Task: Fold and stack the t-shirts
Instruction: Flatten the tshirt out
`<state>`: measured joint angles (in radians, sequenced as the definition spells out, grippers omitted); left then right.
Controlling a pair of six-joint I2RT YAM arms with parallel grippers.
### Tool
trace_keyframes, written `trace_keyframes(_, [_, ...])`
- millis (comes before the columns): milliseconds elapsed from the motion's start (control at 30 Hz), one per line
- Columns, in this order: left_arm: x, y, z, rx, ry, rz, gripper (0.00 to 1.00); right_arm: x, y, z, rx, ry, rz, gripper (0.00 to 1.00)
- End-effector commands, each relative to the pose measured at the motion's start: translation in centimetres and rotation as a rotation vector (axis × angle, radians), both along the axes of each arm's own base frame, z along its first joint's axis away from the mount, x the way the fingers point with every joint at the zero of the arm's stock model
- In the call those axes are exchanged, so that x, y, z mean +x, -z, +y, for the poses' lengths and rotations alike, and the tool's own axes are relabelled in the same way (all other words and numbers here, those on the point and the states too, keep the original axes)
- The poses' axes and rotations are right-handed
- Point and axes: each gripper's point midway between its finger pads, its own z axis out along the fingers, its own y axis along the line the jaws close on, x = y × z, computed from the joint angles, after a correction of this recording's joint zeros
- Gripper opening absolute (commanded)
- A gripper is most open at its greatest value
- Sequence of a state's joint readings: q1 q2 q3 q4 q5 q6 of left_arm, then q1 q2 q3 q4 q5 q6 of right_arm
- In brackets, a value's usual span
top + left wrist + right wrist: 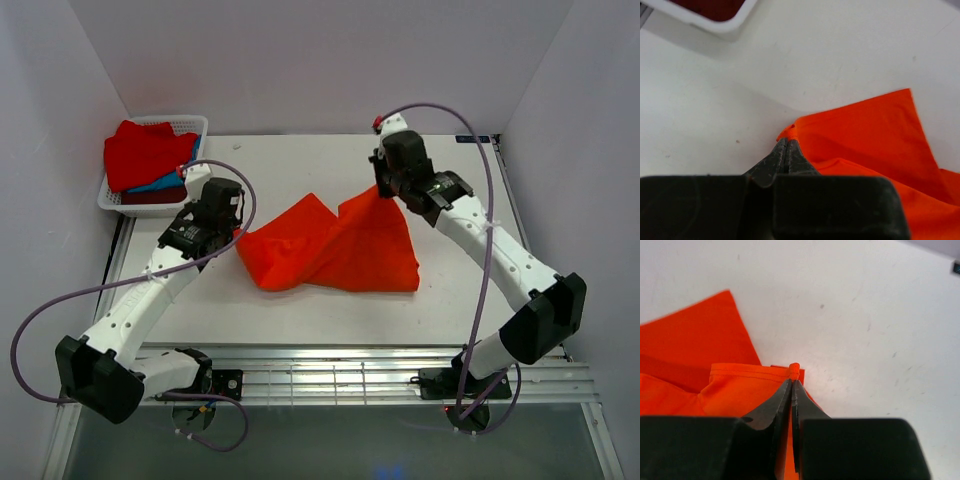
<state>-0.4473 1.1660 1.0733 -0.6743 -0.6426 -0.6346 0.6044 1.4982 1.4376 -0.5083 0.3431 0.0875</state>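
A bright orange-red t-shirt [330, 250] lies partly folded in the middle of the white table [300, 165]. My left gripper [237, 234] is shut on its left corner, which shows pinched at the fingertips in the left wrist view [788, 132]. My right gripper [381, 190] is shut on its upper right corner and holds it lifted; the hemmed edge [750, 372] bunches at the tips in the right wrist view [794, 371]. A red t-shirt [148, 152] lies on top of a blue one [160, 184] and a dark maroon one [155, 197] in the basket.
A white lattice basket [190, 125] stands at the back left corner; its rim shows in the left wrist view [715, 22]. A slotted metal rail [330, 375] runs along the table's near edge. White walls close in the sides and back.
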Motion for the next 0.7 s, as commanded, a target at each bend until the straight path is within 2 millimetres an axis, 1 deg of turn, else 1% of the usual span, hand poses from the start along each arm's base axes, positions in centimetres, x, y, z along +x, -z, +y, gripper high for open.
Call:
trace_keyframes(0, [2.6,-8.0,-0.3,-0.024,-0.013,-0.198,0.00,1.2,-11.0,-3.8,0.024,0.083,-0.225,0.08])
trace_keyframes(33, [3.0,-9.3,-0.5,-0.028,-0.009,-0.223,0.00,1.5,-15.0,-5.2,0.059,0.114,-0.287,0.08])
trace_keyframes(100, [3.9,-12.0,-1.0,-0.039,0.016,-0.279,0.00,2.1,-18.1,-6.6,0.046,0.126,-0.340,0.08])
trace_keyframes(133, [4.4,-14.4,-1.4,-0.057,0.026,-0.324,0.00,1.5,-21.5,-7.4,0.060,0.130,-0.403,0.08])
trace_keyframes(167, [4.6,-15.5,-1.7,-0.069,0.042,-0.344,0.00,1.5,-22.6,-7.6,0.059,0.132,-0.423,0.08])
trace_keyframes(200, [4.7,-16.7,-2.5,-0.095,0.085,-0.365,0.00,1.3,-23.9,-7.9,0.063,0.135,-0.447,0.08])
trace_keyframes(233, [4.4,-18.4,-2.8,-0.110,0.113,-0.400,0.00,0.8,-24.8,-8.2,0.058,0.128,-0.464,0.08])
trace_keyframes(267, [4.1,-19.2,-3.1,-0.122,0.141,-0.419,0.00,-0.2,-26.8,-8.5,0.081,0.123,-0.505,0.08])
trace_keyframes(300, [3.7,-20.0,-3.5,-0.141,0.171,-0.441,0.00,-0.8,-27.4,-8.5,0.093,0.108,-0.519,0.08])
trace_keyframes(333, [3.0,-20.5,-4.3,-0.164,0.232,-0.451,0.00,-1.4,-27.7,-8.6,0.103,0.098,-0.524,0.08])
trace_keyframes(367, [1.8,-21.7,-4.3,-0.188,0.260,-0.482,0.00,-2.8,-28.2,-9.1,0.120,0.091,-0.538,0.08])
trace_keyframes(433, [0.3,-22.3,-5.0,-0.224,0.330,-0.494,0.00,-4.4,-28.4,-9.1,0.153,0.059,-0.549,0.08])
trace_keyframes(467, [-1.3,-23.2,-5.9,-0.265,0.412,-0.510,0.00,-6.1,-28.7,-9.6,0.181,0.047,-0.567,0.08])
trace_keyframes(533, [-3.0,-23.6,-7.0,-0.306,0.496,-0.495,0.00,-8.3,-29.4,-9.6,0.225,0.004,-0.591,0.08])
trace_keyframes(567, [-4.1,-24.1,-7.9,-0.344,0.562,-0.491,0.00,-10.2,-30.5,-10.3,0.252,-0.007,-0.625,0.08])
trace_keyframes(600, [-5.4,-25.0,-8.1,-0.369,0.596,-0.507,0.00,-11.4,-31.0,-10.4,0.276,-0.029,-0.635,0.08])
trace_keyframes(633, [-6.2,-25.6,-8.2,-0.384,0.620,-0.516,0.00,-12.5,-31.6,-10.7,0.291,-0.037,-0.652,0.08])
trace_keyframes(667, [-6.9,-26.3,-8.3,-0.400,0.639,-0.529,0.00,-14.0,-32.7,-11.3,0.311,-0.045,-0.683,0.08])
